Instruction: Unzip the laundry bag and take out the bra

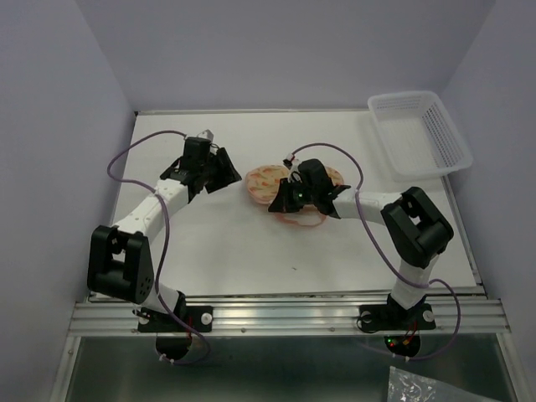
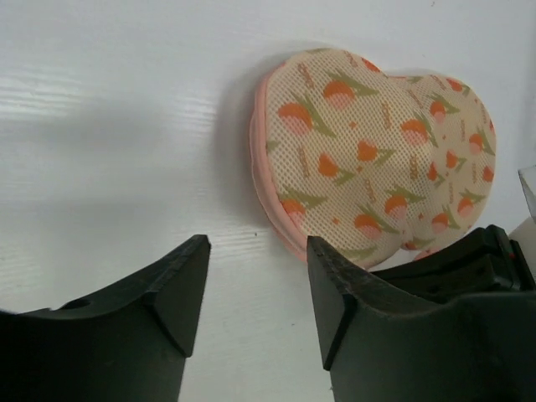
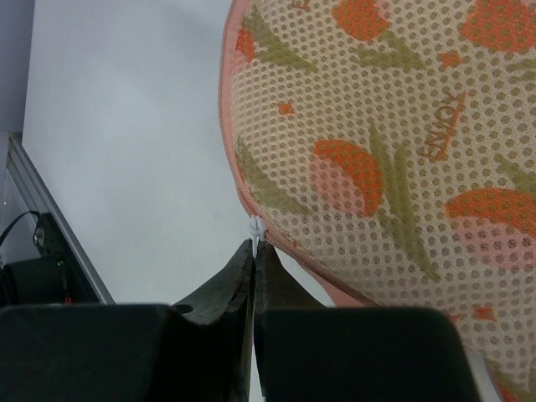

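Right gripper (image 3: pixel 254 248) pinched tight on white zip pull (image 3: pixel 256 227) at pink edge of mesh laundry bag (image 3: pixel 377 151); bag lies on white table (image 3: pixel 126 151).

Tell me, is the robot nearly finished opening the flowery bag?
Nothing looks done: the laundry bag looks zipped. In hand: the right gripper pinches the zip pull; the left gripper hovers open beside it. Remaining: unzipping, then pulling out the bra, not visible.

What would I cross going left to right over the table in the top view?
left gripper → laundry bag → white basket. The right gripper, pinching the zip pull, overlaps the bag, so it is left out.
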Action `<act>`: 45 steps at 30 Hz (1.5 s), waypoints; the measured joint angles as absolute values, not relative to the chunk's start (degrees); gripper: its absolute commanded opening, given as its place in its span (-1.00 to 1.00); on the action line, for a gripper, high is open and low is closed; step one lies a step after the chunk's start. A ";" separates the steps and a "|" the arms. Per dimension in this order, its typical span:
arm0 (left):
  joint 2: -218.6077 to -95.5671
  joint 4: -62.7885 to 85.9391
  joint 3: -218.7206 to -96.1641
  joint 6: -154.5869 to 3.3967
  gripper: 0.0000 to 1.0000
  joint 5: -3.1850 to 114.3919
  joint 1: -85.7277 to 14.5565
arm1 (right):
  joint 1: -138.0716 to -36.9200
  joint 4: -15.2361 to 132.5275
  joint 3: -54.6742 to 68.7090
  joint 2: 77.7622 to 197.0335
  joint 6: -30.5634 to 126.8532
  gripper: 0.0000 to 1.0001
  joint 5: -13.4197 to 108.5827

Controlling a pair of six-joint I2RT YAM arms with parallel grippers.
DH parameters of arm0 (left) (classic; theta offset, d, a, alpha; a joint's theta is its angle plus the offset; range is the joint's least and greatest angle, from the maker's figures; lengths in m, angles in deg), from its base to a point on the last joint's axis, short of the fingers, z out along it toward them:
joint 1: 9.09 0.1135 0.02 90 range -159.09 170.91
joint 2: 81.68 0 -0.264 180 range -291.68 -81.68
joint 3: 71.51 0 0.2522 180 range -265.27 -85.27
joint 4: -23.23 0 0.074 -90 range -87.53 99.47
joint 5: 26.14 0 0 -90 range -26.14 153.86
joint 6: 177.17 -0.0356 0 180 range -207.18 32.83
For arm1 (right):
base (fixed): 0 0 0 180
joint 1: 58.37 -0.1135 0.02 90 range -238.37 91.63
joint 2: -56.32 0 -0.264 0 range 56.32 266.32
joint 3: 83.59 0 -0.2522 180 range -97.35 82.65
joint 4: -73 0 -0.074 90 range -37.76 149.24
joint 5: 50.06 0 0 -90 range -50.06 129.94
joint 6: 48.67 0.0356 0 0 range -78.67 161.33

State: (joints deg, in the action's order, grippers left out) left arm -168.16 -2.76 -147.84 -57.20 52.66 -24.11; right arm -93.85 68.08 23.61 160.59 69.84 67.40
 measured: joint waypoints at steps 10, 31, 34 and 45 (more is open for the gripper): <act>-166.15 2.99 -136.36 -41.68 0.35 51.83 -33.47 | -97.48 73.87 26.51 158.55 73.30 -0.99 63.01; -176.66 16.04 -134.99 -26.75 -1.00 47.24 -34.17 | -98.95 78.22 29.81 157.92 74.00 -0.99 62.27; -176.66 16.48 -135.01 -26.64 -1.00 46.70 -34.21 | -98.99 79.08 30.32 157.72 74.85 -0.99 62.20; -176.53 15.21 -135.56 -28.83 -1.00 45.76 -33.12 | -98.97 77.00 31.10 155.89 76.01 -0.99 62.92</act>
